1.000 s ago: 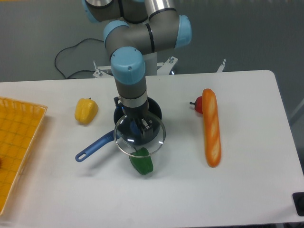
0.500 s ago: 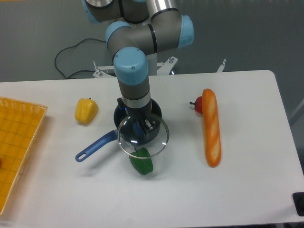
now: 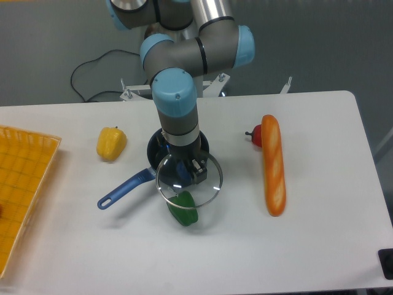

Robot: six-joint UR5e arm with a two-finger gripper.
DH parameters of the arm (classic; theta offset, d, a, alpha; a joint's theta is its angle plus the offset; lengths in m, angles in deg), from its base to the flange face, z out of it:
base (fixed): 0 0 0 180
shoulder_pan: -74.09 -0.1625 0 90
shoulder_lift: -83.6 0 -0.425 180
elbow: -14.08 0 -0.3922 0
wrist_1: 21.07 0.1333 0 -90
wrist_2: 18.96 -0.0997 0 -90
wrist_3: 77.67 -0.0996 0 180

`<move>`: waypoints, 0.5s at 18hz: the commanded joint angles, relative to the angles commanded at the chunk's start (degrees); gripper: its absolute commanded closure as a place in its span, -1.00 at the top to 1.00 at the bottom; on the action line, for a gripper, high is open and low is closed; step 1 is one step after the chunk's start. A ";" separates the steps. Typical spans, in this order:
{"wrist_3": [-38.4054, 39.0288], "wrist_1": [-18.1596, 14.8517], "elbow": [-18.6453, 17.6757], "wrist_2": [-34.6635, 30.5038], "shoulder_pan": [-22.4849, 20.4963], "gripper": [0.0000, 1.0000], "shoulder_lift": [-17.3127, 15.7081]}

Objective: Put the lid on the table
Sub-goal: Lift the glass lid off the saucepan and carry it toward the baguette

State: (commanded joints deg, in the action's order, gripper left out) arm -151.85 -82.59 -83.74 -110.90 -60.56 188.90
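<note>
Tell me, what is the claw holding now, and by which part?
The claw holds the glass lid by its central knob, above the saucepan and green pepper.

The arm points straight down, claw [image 3: 189, 172] gripping the lid's knob.

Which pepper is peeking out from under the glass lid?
The green pepper. The lid, held up by the gripper, overlaps its top in this view. The yellow pepper sits far to the left, and the red one hides behind the baguette.

A yellow pepper [image 3: 111, 143], blue-handled saucepan [image 3: 126, 188], green pepper [image 3: 183, 210], baguette [image 3: 273, 165] and yellow mesh tray [image 3: 21, 187].
</note>
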 joint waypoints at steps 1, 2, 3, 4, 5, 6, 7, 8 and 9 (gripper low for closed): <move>0.09 0.00 0.35 -0.09 -0.09 0.25 0.09; 0.17 0.09 0.88 -0.17 0.00 0.25 0.44; 0.09 0.09 1.66 -0.52 -0.09 0.25 1.14; 0.09 0.00 2.28 -1.57 -0.09 0.25 1.49; 0.09 0.00 2.55 -2.71 0.00 0.25 1.84; 0.09 0.00 2.81 -3.42 0.00 0.25 1.93; 0.09 0.00 2.99 -3.51 -0.09 0.25 2.02; -0.09 -0.09 3.25 -3.52 -0.26 0.25 2.20; -0.17 -0.09 3.34 -3.52 -0.70 0.25 2.29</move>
State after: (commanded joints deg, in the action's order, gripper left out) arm -152.03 -82.68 -80.40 -114.41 -61.26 191.18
